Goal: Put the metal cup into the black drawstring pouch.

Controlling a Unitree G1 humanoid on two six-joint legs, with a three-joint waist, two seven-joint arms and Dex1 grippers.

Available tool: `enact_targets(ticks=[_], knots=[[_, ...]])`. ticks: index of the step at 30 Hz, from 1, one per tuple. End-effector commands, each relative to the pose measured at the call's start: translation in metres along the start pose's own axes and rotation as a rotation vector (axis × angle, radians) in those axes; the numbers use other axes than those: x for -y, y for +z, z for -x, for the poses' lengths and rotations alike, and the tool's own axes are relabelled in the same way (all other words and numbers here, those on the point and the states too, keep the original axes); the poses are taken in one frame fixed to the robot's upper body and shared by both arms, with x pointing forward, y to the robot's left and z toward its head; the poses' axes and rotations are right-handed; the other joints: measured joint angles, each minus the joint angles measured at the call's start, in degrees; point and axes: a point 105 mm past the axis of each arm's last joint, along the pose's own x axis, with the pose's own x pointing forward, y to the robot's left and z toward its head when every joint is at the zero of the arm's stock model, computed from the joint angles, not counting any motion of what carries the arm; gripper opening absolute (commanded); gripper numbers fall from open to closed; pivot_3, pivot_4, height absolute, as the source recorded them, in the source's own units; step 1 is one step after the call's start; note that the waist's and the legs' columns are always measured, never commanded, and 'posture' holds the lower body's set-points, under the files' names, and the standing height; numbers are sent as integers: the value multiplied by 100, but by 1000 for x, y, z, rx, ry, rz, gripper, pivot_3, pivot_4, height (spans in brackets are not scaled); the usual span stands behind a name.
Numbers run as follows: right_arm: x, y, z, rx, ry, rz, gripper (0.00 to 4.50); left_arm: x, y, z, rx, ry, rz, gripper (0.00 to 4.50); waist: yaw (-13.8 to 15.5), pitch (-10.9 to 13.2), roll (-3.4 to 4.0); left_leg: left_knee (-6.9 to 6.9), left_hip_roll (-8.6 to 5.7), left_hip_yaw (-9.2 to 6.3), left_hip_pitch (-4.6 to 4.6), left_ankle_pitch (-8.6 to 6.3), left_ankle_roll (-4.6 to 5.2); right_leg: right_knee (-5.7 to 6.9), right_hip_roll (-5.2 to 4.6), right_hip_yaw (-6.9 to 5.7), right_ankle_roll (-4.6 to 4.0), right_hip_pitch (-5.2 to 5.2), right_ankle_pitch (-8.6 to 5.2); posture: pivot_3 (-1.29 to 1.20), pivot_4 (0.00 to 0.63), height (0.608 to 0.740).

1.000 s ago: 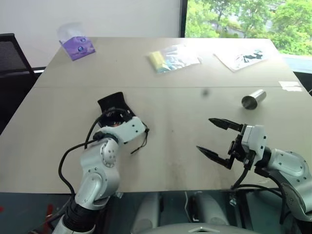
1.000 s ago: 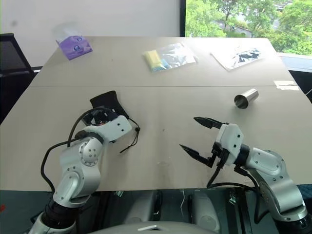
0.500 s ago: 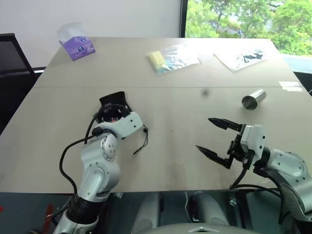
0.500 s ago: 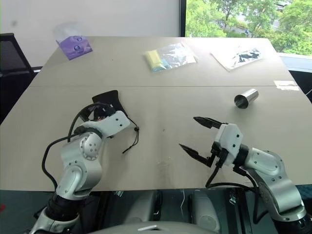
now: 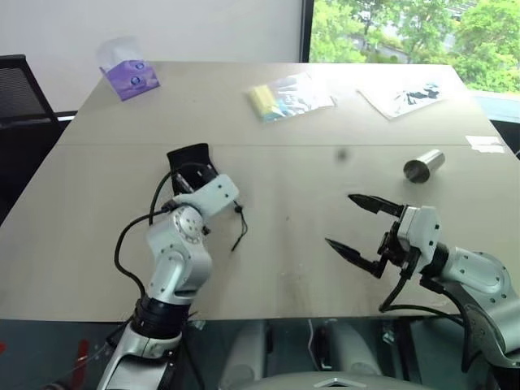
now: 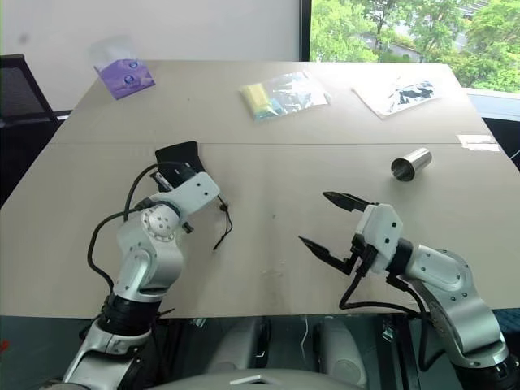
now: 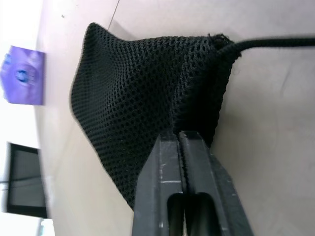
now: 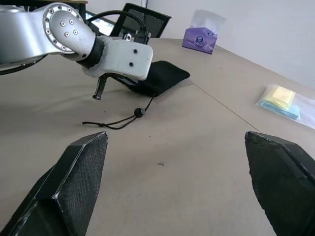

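Black drawstring pouch [image 7: 147, 93]: coarse open-weave mesh cloth, matt; cord [image 8: 123, 119] thin, braided. Metal cup [image 5: 422, 165]: shiny brushed steel, smooth wall. Bench [image 5: 309, 244]: pale matt laminate, smooth. Left end effector [image 7: 182, 142] fingers: black hard plastic, slight sheen. Clear plastic bags [image 5: 288, 95]: glossy, crinkled.

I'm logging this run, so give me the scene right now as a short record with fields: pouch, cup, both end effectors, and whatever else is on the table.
pouch: black drawstring pouch flat on table, cord trailing
cup: metal cup on its side, robot's right, untouched
left end effector: shut on pouch edge
right end effector: open, holding nothing, above table
other: purple tissue pack, two clear plastic bags
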Motion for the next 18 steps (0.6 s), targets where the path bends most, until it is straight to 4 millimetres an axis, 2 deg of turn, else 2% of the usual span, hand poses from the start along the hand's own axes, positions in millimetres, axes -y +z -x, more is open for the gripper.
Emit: enact_targets(ticks=[1, 7, 10, 16, 18], knots=[[0, 11, -1, 24, -8, 45, 4500, -6, 2, 1, -1, -54, 117, 21, -5, 0, 0, 0, 0, 0, 0, 0, 0, 0, 2, 0, 0, 0, 0, 0, 150, 740], [3, 7, 1, 7, -43, 58, 4500, 9, 30, 17, 79, -328, 370, 21, -1, 0, 0, 0, 0, 1, 0, 0, 0, 0, 10, -2, 0, 0, 0, 0, 150, 740], [4, 5, 1, 4, -55, 62, 4500, 7, 46, 24, 95, -426, 493, 21, 3, 0, 0, 5, -1, -2, -2, 0, 0, 0, 17, -4, 1, 1, 0, 0, 150, 740], [14, 5, 1, -1, -134, 80, 4500, 11, 58, 29, 49, -616, 676, 21, -27, 0, 0, 6, 0, -1, 0, 1, -1, 3, 19, 0, 1, 0, -1, 0, 150, 740], [19, 0, 0, -54, -168, 74, 4500, 18, 62, 29, 56, -743, 740, 21, -28, 0, 1, 6, 0, 0, 1, 1, -1, 4, 19, 0, 1, 0, -1, 0, 150, 740]])
